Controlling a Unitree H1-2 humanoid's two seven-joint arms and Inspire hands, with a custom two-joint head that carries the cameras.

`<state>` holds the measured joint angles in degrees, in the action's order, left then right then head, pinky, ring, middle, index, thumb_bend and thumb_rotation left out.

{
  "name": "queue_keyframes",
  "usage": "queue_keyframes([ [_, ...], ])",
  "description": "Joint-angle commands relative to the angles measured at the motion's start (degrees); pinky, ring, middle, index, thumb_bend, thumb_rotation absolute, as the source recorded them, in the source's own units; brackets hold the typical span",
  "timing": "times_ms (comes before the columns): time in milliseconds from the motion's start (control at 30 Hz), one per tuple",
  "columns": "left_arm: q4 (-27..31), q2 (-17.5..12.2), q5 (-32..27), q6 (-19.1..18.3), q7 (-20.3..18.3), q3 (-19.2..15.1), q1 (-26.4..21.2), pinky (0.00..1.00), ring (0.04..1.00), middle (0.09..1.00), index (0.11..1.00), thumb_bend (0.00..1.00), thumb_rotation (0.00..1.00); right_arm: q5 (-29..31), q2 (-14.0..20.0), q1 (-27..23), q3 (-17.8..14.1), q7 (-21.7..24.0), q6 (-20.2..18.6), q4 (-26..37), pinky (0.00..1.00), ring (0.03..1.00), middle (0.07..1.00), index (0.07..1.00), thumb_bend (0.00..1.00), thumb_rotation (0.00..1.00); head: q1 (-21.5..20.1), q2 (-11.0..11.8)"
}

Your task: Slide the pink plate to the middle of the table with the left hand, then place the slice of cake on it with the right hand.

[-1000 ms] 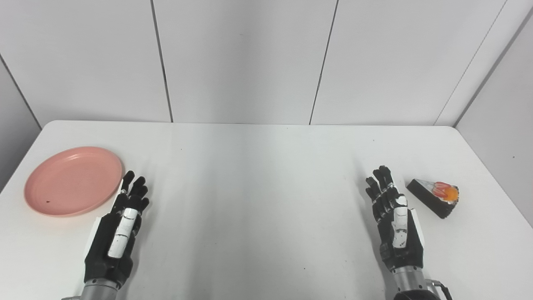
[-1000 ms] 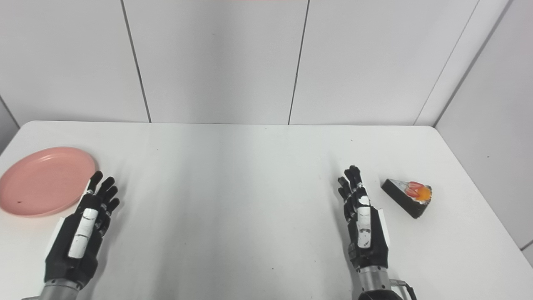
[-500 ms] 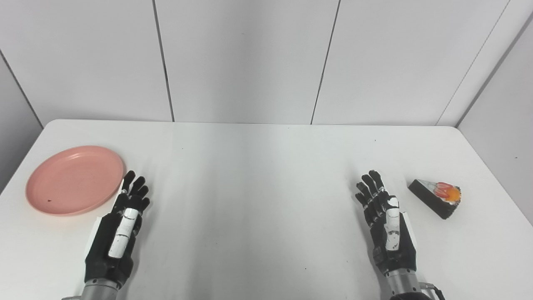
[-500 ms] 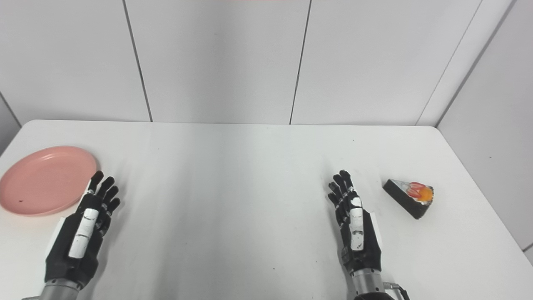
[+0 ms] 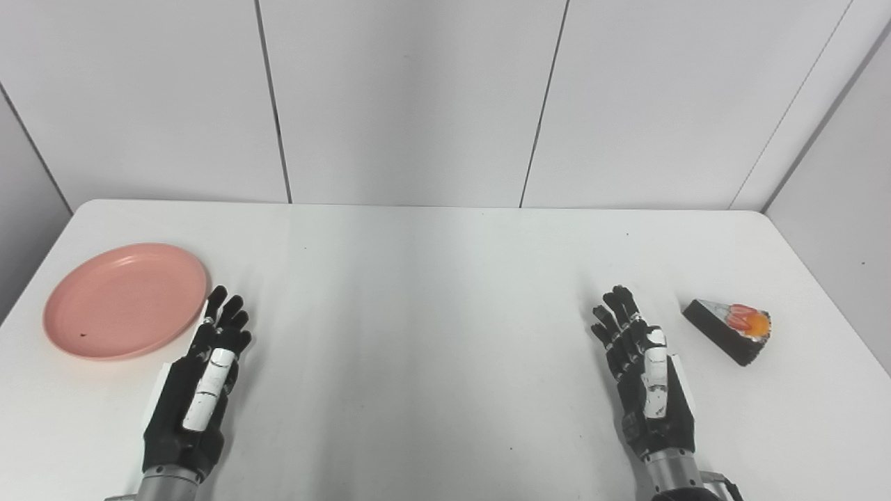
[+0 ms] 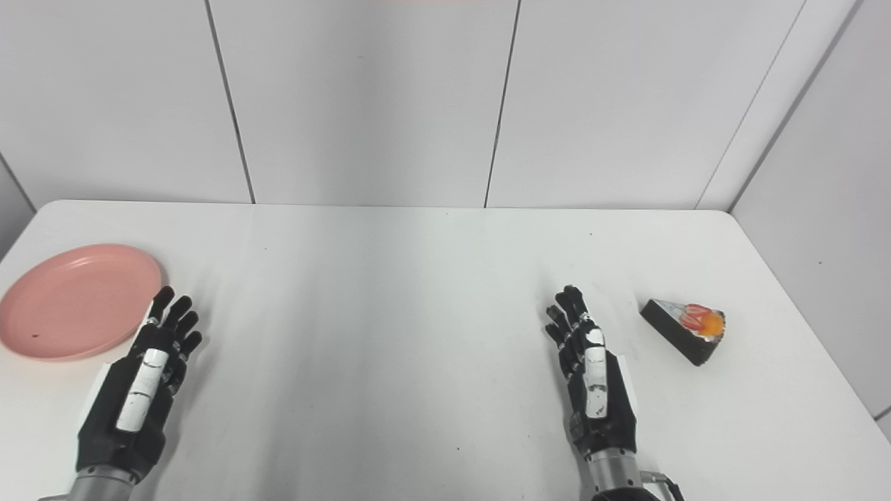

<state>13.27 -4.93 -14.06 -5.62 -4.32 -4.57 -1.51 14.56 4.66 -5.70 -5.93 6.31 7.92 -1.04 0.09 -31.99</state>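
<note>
Fingers (image 5: 221,313) of the left hand (image 5: 198,390) were seen spread and empty just beside the pink plate (image 5: 125,299), which lay flat at the worktop (image 5: 431,292) edge, well apart from the cake slice (image 5: 729,328). The right hand (image 5: 647,379) was likewise held open, empty, between plate and cake, nearer the cake. The plate was judged light, stiff and smooth, best pushed at its rim; the cake soft, best taken by its dark sides.

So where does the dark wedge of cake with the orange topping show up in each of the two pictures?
Left eye view: the dark cake wedge with orange topping lies far right, mid-height.
Right eye view: the same wedge sits a little further left.
Shared landmark: the black right hand, just left of the cake in both.
</note>
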Motion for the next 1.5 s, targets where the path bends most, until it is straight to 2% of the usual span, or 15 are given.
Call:
queue_keyframes([
  [0, 1.50, 0.43, -0.36, 1.03, -0.10, -0.09, -0.87, 1.00, 0.996, 0.992, 1.000, 0.90, 0.72, 0.41, 0.48, 0.21, 0.01, 0.51, -0.63, 1.95, 0.95, 0.932, 0.949, 0.937, 0.83, 1.00, 0.16, -0.03],
  [200, 1.56, 0.80, 0.10, 2.07, 0.07, -0.21, -0.83, 1.00, 0.990, 0.989, 1.000, 0.89, 0.73, 0.59, 0.38, 0.32, -0.29, 0.25, -1.41, 2.27, 0.93, 0.914, 0.937, 0.916, 0.83, 0.98, 0.39, 0.03],
  [600, 1.28, 1.07, 0.82, 1.93, 0.16, -0.16, -0.65, 1.00, 0.987, 0.987, 1.000, 0.91, 0.72, 1.44, 0.48, 1.71, -0.07, 0.73, -3.79, 4.85, 0.95, 0.941, 0.960, 0.944, 0.80, 1.00, 2.19, 0.94],
  [800, 0.14, 2.35, 2.26, 2.55, 0.42, 0.76, -0.57, 1.00, 0.982, 0.980, 0.998, 0.86, 0.74, 2.01, 1.77, 1.41, -0.83, 1.92, -2.04, 2.13, 0.96, 0.946, 0.965, 0.956, 0.78, 1.00, 6.27, 3.11],
  [967, -1.36, 3.76, 4.40, 3.60, 1.05, 2.09, -0.69, 1.00, 0.979, 0.977, 0.998, 0.80, 0.75, 4.07, 3.49, 0.60, -2.20, 5.01, 0.91, -2.33, 1.00, 0.969, 0.990, 0.986, 0.76, 1.00, 10.37, 5.14],
  [1033, -2.14, 4.24, 5.06, 4.34, 0.94, 2.35, -0.78, 1.00, 0.979, 0.975, 0.999, 0.79, 0.76, 4.62, 3.99, 0.29, -2.61, 6.00, 1.94, -3.84, 1.00, 0.966, 0.987, 0.986, 0.77, 1.00, 10.75, 5.40],
  [1067, -2.78, 4.53, 5.43, 5.00, 0.92, 2.60, -0.85, 1.00, 0.980, 0.975, 0.999, 0.78, 0.76, 4.84, 4.28, 0.13, -2.84, 6.31, 2.20, -4.58, 1.00, 0.965, 0.986, 0.986, 0.77, 1.00, 12.22, 6.56],
  [1167, -4.64, 5.07, 6.50, 6.64, 1.25, 3.31, -1.06, 1.00, 0.974, 0.970, 1.000, 0.77, 0.76, 6.35, 4.66, -0.29, -3.50, 7.31, 2.33, -6.33, 1.00, 0.965, 0.985, 0.981, 0.78, 1.00, 13.61, 8.04],
  [1267, -6.37, 5.28, 7.80, 7.70, 1.45, 3.91, -1.26, 1.00, 0.971, 0.968, 1.000, 0.76, 0.77, 5.99, 4.96, -0.53, -3.42, 7.47, 2.37, -7.15, 0.97, 0.949, 0.973, 0.977, 0.80, 1.00, 14.82, 10.02],
  [1467, -8.96, 5.34, 8.48, 9.92, 1.09, 4.28, -1.49, 0.99, 0.986, 0.982, 1.000, 0.72, 0.79, 6.51, 4.78, -1.03, -3.77, 7.71, 2.37, -8.63, 0.91, 0.909, 0.935, 0.934, 0.82, 0.99, 15.69, 12.24],
])
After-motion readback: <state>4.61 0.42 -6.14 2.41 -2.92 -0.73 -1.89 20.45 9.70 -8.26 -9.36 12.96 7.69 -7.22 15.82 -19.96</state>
